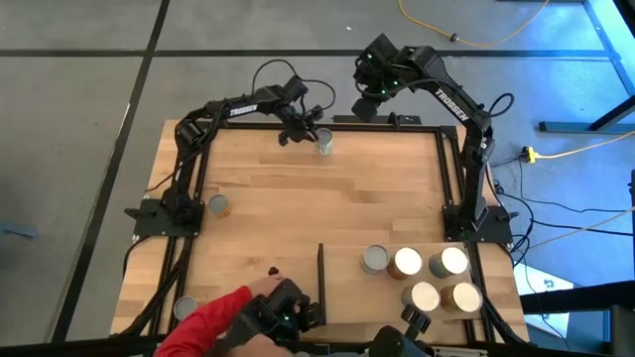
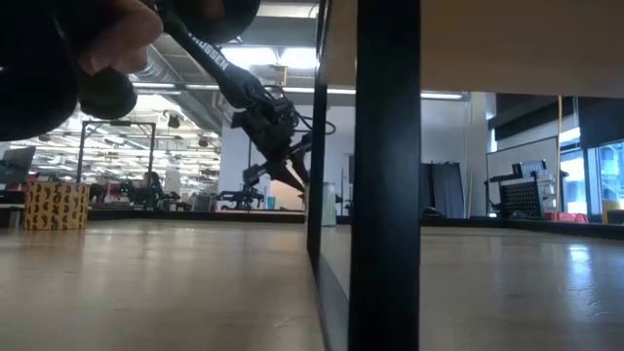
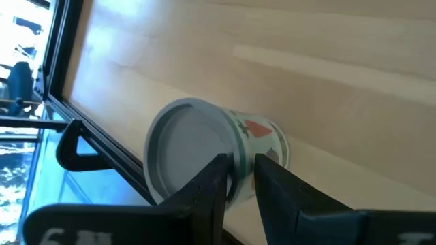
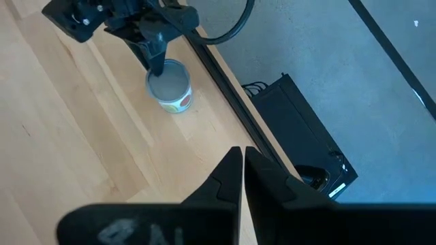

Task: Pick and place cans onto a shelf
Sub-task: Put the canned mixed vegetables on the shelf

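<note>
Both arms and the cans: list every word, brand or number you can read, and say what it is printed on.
"TROSSEN" on the left arm, white letters along its link.
"TROSSEN" on the right arm, also white along the link.
The can at the left gripper has a green and red label; its print is too blurred to read.
White marks on the right wrist housing: unreadable.
Cans on the shelf show tops only.

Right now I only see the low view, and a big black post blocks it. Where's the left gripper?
Observer: The left gripper is at a silver-topped can by the far edge of the table.
Operator: How many cans are on the shelf?
Observer: Five cans stand on the shelf.
Operator: And the right gripper?
Observer: The right gripper is shut, out beyond the far edge, holding nothing.
</note>
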`<state>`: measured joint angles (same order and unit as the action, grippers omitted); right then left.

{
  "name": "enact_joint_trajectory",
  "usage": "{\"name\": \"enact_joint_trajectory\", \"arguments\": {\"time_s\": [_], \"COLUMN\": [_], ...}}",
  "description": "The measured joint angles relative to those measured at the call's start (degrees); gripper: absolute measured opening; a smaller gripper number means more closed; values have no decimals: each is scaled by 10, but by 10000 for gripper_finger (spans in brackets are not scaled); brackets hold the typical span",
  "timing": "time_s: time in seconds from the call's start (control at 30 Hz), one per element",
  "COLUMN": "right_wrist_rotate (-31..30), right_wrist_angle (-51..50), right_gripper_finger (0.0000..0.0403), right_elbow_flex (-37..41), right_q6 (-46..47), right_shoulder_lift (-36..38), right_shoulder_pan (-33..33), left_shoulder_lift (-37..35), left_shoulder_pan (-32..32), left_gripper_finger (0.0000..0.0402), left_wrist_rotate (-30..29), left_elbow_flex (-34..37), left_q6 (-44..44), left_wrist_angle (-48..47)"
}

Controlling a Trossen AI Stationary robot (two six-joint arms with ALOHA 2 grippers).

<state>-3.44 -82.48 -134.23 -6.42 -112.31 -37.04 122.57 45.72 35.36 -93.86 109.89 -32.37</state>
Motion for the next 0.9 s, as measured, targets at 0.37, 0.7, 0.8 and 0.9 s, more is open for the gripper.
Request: {"name": "enact_joint_trajectory", "arguments": {"time_s": [0.37, 0.7, 0.8, 0.9], "right_wrist_rotate": [0, 0, 0, 4], "right_wrist_angle": [0, -3, -3, -3], "right_gripper_finger": [20, 20, 20, 20], "right_elbow_flex": [0, 0, 0, 0], "right_q6": [-3, -3, -3, -3], "right_shoulder_lift": [0, 0, 0, 0], "right_shoulder_pan": [0, 0, 0, 0], "left_shoulder_lift": [1, -12, -23, -37], "left_shoulder_pan": [-11, -29, -31, -32], "left_gripper_finger": [37, 3, 3, 2], "left_wrist_rotate": [-52, -120, -135, -150], "left_elbow_flex": [0, 0, 0, 1], "left_q6": [-15, -76, -79, -92], "left_wrist_angle": [5, -16, -36, -63]}}
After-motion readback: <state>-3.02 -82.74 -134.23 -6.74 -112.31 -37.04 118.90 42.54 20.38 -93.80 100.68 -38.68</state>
